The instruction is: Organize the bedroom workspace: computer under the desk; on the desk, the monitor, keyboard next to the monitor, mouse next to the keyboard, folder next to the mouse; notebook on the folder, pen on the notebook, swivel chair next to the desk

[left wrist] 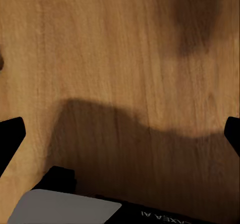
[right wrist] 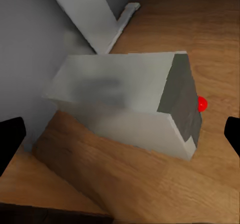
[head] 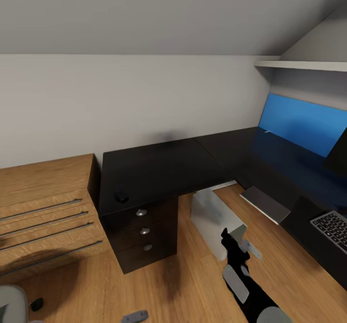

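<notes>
Looking down from the head camera, I see my right gripper lowest in view, above the wood floor, its jaws spread wide with nothing between them. Just beyond it the computer stands on the floor, partly under the desk; my right wrist camera faces that tower close up. My left gripper hangs over bare floor, fingers wide apart, holding nothing. Further on, the mouse sits on the desk's near-left edge above the drawers. To the right, the keyboard lies on the desk's other wing, a dresser stands left, and the pen lies beside the blue back panel.
</notes>
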